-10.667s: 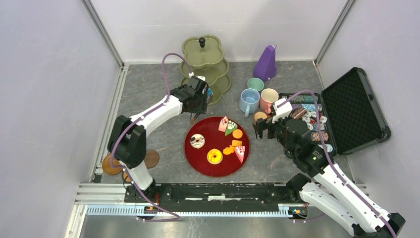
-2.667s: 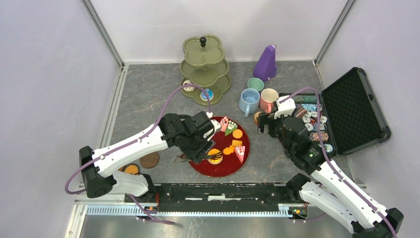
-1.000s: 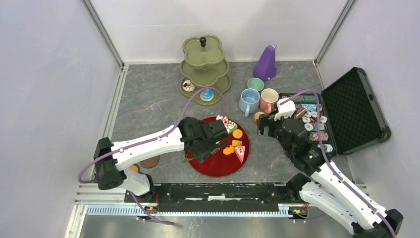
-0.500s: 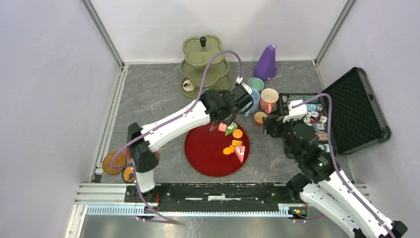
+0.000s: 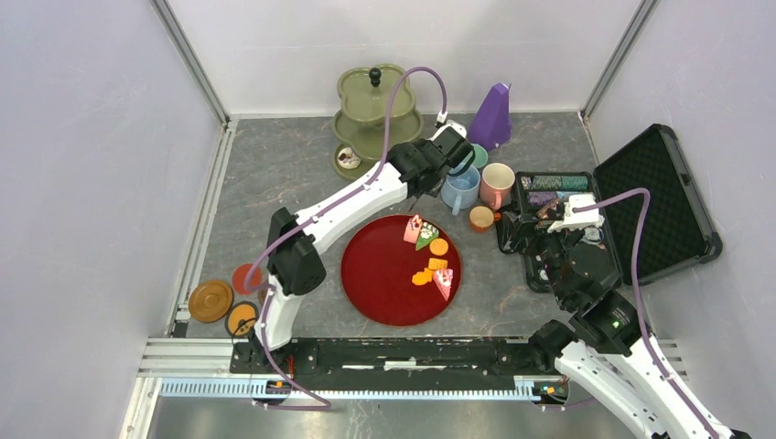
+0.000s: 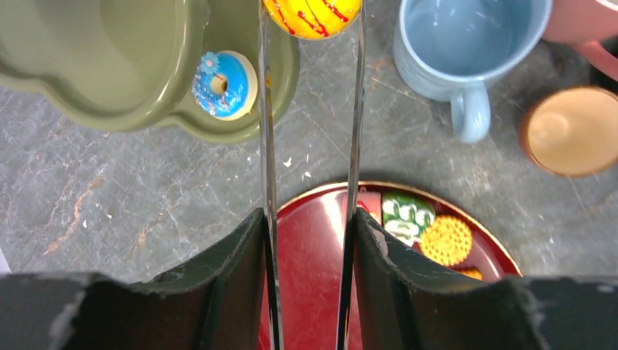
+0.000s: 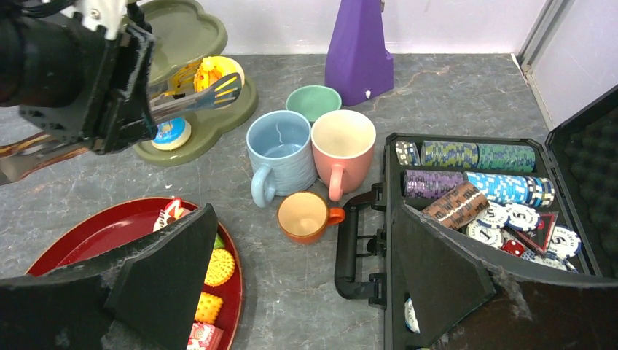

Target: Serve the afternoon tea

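My left gripper (image 5: 428, 167) is shut on metal tongs (image 6: 266, 109), whose tips pinch a yellow donut (image 6: 312, 11) over the bottom tier of the green tiered stand (image 5: 375, 114). A blue donut (image 6: 222, 84) and a white-brown donut (image 5: 349, 158) lie on that tier. The red tray (image 5: 375, 283) holds cake slices (image 5: 416, 230) and orange biscuits (image 5: 439, 247). The blue mug (image 5: 460, 189), pink mug (image 5: 498, 180), green mug (image 5: 476, 155) and small orange cup (image 5: 481, 219) stand right of the stand. My right gripper (image 7: 306, 270) is open and empty, near the orange cup (image 7: 306, 215).
A purple metronome (image 5: 491, 116) stands at the back. An open black case (image 5: 654, 201) with poker chips (image 7: 466, 154) lies at the right. Brown and orange coasters (image 5: 211, 300) lie at the near left by the rail.
My left arm has swung from the red tray up to the stand, with the yellow donut in the tongs. My right arm has drawn back to the right, off the orange cup.
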Controlling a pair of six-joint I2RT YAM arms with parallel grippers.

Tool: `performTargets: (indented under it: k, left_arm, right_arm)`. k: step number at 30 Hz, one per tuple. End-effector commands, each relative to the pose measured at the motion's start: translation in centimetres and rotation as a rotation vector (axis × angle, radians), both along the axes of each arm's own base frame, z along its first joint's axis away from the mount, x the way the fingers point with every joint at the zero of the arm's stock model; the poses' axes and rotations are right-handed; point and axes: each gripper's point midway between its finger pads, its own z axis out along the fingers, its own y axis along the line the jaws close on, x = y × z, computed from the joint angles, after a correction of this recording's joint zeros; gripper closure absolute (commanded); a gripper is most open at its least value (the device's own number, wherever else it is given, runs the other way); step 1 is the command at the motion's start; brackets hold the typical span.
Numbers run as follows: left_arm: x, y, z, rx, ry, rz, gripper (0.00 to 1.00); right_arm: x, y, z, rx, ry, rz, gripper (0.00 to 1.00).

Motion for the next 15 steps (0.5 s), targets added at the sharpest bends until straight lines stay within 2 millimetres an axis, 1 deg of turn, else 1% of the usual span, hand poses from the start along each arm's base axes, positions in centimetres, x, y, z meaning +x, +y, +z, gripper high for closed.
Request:
performTargets:
  k: [1, 6, 12, 15]
  left_arm:
    - [3.3, -0.9, 0.6, -0.045, -0.107, 0.090, 0.61]
    - [5.2, -0.9, -1.3, -0.017, -0.110, 0.105, 0.60]
    - [6.9, -1.1, -3.4, -0.005, -0.101, 0.109, 0.59]
    - [7.6, -0.8, -4.4, -0.002, -0.089, 0.126, 0.59]
  right_arm:
    - [-0.3, -0.3, 1.0, 0.020, -0.022, -0.007, 0.02]
    - [-0.4, -0.4, 1.0, 0.024, -0.024, -0.007, 0.02]
    - [-0.5, -0.2, 0.7, 0.031, -0.015, -0.001, 0.02]
    - [-0.4, -0.2, 0.6, 0.031, -0.012, 0.000, 0.02]
